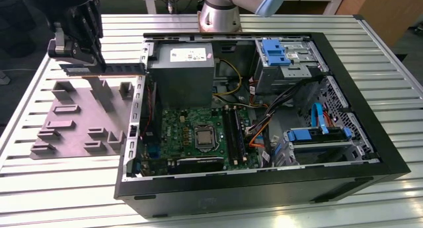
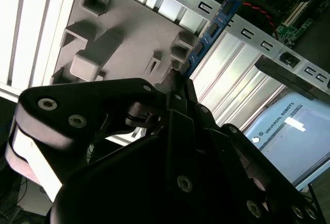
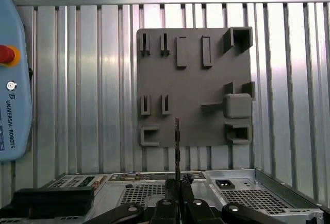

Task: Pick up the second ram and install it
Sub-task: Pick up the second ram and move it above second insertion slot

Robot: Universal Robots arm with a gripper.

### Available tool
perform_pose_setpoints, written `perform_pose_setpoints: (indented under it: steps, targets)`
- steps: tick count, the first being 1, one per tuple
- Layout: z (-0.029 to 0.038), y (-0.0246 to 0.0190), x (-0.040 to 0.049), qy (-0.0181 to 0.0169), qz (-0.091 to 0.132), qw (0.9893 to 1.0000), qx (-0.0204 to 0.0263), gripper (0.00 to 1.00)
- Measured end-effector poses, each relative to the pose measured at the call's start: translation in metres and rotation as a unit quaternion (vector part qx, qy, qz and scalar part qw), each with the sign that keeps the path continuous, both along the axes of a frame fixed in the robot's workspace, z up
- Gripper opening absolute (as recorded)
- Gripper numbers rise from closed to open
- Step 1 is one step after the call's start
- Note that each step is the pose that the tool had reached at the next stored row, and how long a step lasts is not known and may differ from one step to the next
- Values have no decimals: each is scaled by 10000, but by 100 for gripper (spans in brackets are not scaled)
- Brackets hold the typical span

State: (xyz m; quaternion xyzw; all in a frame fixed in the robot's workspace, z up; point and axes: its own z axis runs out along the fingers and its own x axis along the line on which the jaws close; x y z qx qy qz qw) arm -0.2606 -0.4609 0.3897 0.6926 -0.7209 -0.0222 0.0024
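Note:
My gripper (image 1: pixel 84 65) hangs at the exterior view's left, above the far end of the grey plastic holder (image 1: pixel 73 121), and is shut on the middle of the second ram (image 1: pixel 123 67). The dark stick lies level and points toward the open computer case (image 1: pixel 264 191). In the second wrist view the ram (image 2: pixel 214 26) reaches out from the gripper (image 2: pixel 179 77) over the holder (image 2: pixel 124 23) and the case's edge. In the first wrist view the ram (image 3: pixel 177 144) is edge-on, rising from the gripper (image 3: pixel 178 185) before the holder (image 3: pixel 196 85). The green motherboard (image 1: pixel 188 131) has long black memory slots (image 1: pixel 233 134).
The case lies open on a slatted metal table (image 1: pixel 59 188), with a grey power supply (image 1: pixel 182 72), blue drive brackets (image 1: pixel 274 52) and loose cables (image 1: pixel 264 134) inside. A teach pendant (image 3: pixel 10 80) lies on the table. The arm's base (image 1: pixel 221 12) stands behind the case.

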Motion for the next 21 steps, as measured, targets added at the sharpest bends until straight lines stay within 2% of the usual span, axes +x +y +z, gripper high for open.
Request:
perform_pose_setpoints:
  steps: [21]
  targets:
    - [0, 0, 127, 0, 0, 10000, 0, 14]
